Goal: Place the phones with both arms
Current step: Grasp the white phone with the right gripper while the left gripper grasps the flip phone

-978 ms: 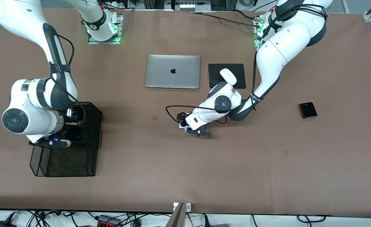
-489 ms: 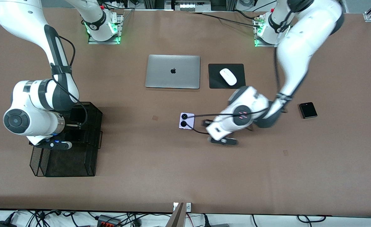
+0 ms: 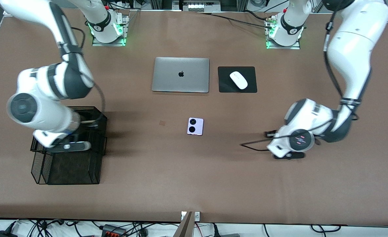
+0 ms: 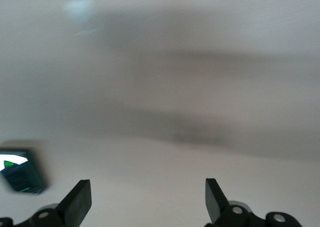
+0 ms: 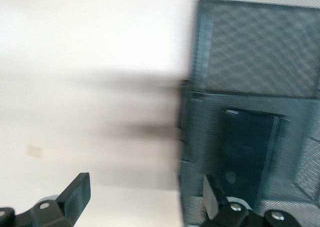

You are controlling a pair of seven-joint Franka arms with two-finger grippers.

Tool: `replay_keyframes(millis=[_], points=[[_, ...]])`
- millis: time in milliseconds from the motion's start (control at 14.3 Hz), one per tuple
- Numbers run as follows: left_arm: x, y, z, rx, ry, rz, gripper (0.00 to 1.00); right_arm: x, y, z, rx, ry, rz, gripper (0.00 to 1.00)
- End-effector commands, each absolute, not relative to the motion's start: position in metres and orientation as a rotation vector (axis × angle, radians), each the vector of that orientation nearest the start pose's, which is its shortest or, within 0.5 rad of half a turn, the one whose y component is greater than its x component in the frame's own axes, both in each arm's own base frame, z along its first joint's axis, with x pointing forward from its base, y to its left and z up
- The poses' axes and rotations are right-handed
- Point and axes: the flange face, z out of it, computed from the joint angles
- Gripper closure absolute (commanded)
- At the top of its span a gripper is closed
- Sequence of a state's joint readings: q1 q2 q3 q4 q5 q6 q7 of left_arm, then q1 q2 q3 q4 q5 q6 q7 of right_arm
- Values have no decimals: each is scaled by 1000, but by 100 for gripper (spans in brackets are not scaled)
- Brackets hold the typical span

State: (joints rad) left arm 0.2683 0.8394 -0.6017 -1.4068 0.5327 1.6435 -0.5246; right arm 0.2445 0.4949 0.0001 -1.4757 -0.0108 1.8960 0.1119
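The left gripper (image 3: 288, 154) has swung away from the lavender phone (image 3: 195, 126), now lying alone nearer the camera than the laptop (image 3: 180, 74). It is hovering with jaws spread wide and empty; a black flip phone (image 4: 21, 171) is showing in its wrist view. The right gripper (image 3: 69, 146), jaws parted, is hanging over the mesh organizer (image 3: 82, 168), where a slim black phone (image 5: 248, 154) is resting.

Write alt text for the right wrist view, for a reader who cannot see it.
The right gripper hangs open and empty at the edge of a black mesh organizer, with a long black phone lying inside one compartment. Pale bare table fills the rest of the blurred view.
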Motion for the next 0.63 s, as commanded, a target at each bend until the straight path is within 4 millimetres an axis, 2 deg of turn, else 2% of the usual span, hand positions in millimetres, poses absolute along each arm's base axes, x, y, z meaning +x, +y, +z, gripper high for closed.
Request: replay_keyframes(millis=[0, 140, 210, 280, 419, 559], points=[[661, -22, 224, -2845, -123, 670, 0, 657, 226, 358, -3146, -362, 100, 0], [654, 39, 219, -2862, -162, 742, 0, 640, 288, 337, -3129, -449, 62, 0], [642, 61, 209, -2861, -185, 783, 0, 631, 319, 326, -3133, -397, 32, 0], [630, 85, 202, -2864, -227, 819, 0, 624, 339, 314, -3139, -308, 13, 0], [611, 111, 201, -2909, -265, 850, 0, 602, 384, 287, -3147, -141, 1, 0], [600, 134, 204, -2927, -280, 850, 0, 584, 421, 264, -3128, -1, -46, 0]])
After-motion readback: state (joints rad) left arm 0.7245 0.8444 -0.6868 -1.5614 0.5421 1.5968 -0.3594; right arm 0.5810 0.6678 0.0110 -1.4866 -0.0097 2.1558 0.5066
